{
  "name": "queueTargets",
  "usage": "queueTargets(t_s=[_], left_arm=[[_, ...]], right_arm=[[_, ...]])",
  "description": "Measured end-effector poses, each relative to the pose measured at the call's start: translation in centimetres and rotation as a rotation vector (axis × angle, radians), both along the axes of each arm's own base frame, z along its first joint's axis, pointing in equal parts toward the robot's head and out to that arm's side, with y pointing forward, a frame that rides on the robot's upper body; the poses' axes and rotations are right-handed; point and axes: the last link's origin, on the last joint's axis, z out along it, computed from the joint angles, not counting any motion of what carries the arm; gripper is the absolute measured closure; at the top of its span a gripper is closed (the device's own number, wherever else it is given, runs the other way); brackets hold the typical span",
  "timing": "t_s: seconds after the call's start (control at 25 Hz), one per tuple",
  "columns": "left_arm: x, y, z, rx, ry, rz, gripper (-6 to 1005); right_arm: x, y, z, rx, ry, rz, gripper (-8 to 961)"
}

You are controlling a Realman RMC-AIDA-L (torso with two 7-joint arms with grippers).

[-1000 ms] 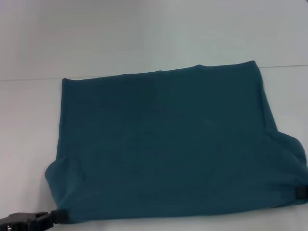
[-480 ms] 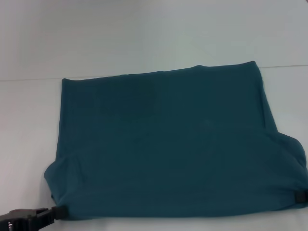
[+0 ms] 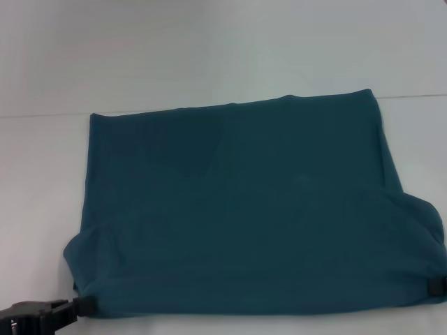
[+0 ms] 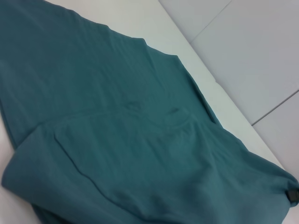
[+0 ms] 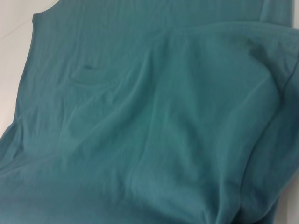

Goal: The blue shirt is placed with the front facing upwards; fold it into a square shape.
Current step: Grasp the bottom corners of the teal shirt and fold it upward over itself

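The blue shirt (image 3: 237, 202) lies spread on the white table (image 3: 42, 181), plain side up, with its near part doubled over into a puffed layer (image 4: 140, 172). My left gripper (image 3: 80, 306) pinches the shirt's near left corner just above the table. At the right edge of the head view, my right gripper (image 3: 437, 286) holds the near right corner; it also shows as a dark tip (image 4: 293, 196) in the left wrist view. A faint collar outline (image 5: 88, 77) shows through the cloth. Both held corners bulge outward past the shirt's straight sides.
The table's far edge (image 3: 42, 114) runs just behind the shirt's far hem. Bare white tabletop lies to the left of the shirt and in a narrow strip along its near edge. Grey floor tiles (image 4: 252, 51) show beyond the table.
The left gripper has shifted slightly left and the right gripper slightly nearer. The doubled layer has settled a little.
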Motion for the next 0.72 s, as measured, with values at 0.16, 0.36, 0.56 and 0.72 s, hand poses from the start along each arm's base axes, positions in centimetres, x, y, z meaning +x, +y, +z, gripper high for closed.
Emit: queueTargets(t_s=[0.16, 0.36, 0.56, 0.72], left_arm=[[-0.01, 0.01, 0.01, 0.001, 0.002, -0.001, 985], [0.04, 0.15, 0.05, 0.004, 0.004, -0.003, 985], [0.05, 0.19, 0.03, 0.005, 0.005, -0.003, 985], [0.06, 0.21, 0.03, 0.005, 0.004, -0.003, 985]], right_arm=[[-0.02, -0.07, -0.07, -0.003, 0.003, -0.002, 895], [0.01, -0.17, -0.18, -0.005, 0.006, -0.005, 895], [0.07, -0.36, -0.26, -0.008, 0.01, -0.008, 894], [0.13, -0.58, -0.41, -0.009, 0.015, -0.011, 893]])
